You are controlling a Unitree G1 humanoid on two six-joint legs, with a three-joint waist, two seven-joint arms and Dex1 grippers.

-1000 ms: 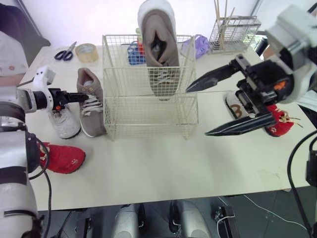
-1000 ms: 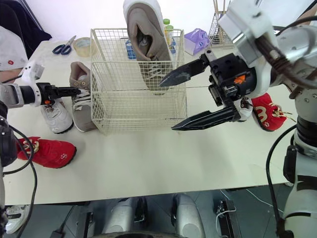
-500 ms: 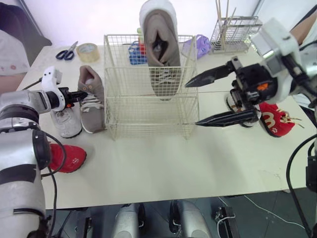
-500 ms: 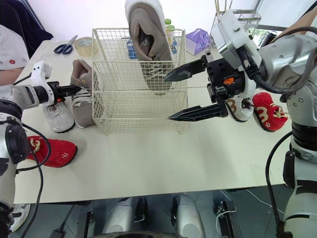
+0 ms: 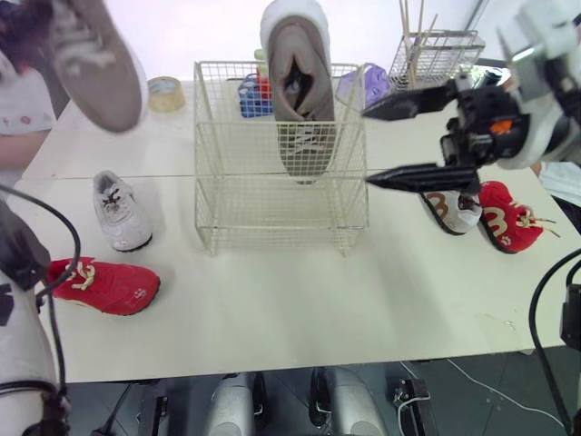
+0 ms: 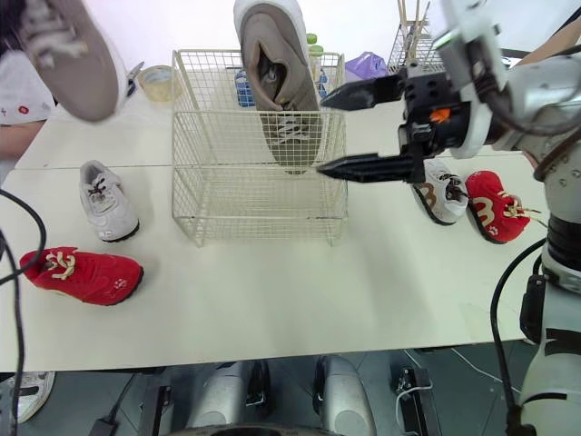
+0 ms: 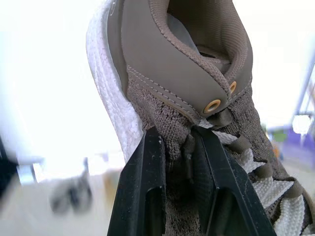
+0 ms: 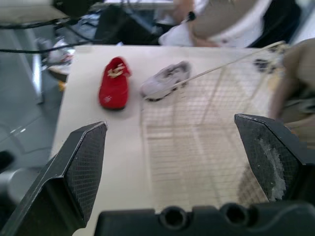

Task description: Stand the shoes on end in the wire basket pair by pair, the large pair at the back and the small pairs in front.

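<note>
your left gripper (image 7: 174, 135), pinching the second taupe shoe (image 5: 98, 64) by its upper, has lifted it off the table (image 5: 318, 300) to 10 o'clock of the wire basket (image 5: 272, 213), ready to join its mate (image 5: 301, 100) at the back; right gripper (image 5: 369, 147) hangs spread at 3 o'clock.

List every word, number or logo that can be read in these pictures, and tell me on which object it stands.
"3" (perhaps "B"), in brown, on the right white shoe.
"3", in white, on the right red shoe beside it.
White print near the toe of the left red shoe: too small to read.
</note>
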